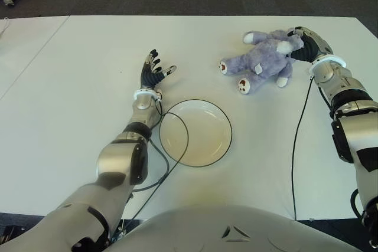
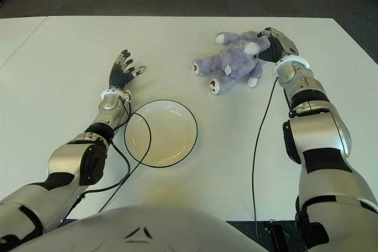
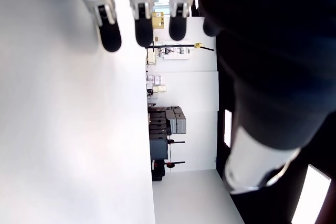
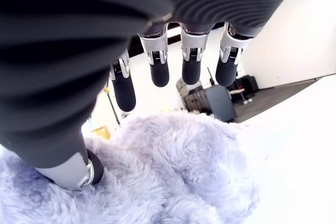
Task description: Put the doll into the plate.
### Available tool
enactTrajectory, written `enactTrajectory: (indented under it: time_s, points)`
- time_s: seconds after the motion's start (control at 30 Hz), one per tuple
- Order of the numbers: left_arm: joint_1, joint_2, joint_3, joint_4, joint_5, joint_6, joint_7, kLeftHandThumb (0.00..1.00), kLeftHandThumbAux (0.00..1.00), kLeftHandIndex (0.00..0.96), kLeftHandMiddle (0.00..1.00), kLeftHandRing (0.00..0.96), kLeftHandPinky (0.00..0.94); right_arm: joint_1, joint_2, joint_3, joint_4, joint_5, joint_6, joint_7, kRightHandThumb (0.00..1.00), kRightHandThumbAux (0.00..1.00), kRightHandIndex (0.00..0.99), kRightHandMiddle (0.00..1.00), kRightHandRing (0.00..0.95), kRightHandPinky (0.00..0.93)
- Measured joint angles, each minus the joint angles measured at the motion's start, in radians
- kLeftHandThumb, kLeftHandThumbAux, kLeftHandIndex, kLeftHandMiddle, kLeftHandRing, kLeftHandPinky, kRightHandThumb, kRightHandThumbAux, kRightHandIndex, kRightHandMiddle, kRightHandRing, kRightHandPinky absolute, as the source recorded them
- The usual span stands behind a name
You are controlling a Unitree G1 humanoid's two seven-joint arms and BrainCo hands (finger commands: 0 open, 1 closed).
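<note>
Doll (image 1: pixel 263 60) – purple plush, lying on side toward table's (image 1: pixel 71 110) far right, well apart from plate (image 1: pixel 195 133) near front edge middle.

My right robot hand (image 1: pixel 302 44) over doll's head end, fingers (image 4: pixel 159 70) spread above fur, thumb pressing in – not closed yet, holding nothing.

Left robot hand (image 1: pixel 155 70) idle, fingers open, beyond plate's left rim.

Judgement: light, soft, squashy, non-slip, not fragile. Take torso or head; limbs will flop.

Hidden: doll's face and underside; contact under palm unclear.

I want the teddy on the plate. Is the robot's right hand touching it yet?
Touching. In the right wrist view the right hand's thumb presses into the purple teddy's fur, while the other fingers hang open above it.
</note>
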Motion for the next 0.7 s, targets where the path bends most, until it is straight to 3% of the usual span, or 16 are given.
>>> enactTrajectory:
  time_s: [0.7]
  points:
    - [0.000,-0.005,0.000,0.000,-0.001,0.000,0.003,0.000,0.843,0.053,0.077,0.095,0.149,-0.005,0.002,0.010,0.000,-0.006,-0.006,-0.031,0.435,0.726,0.161,0.000,0.000,0.006]
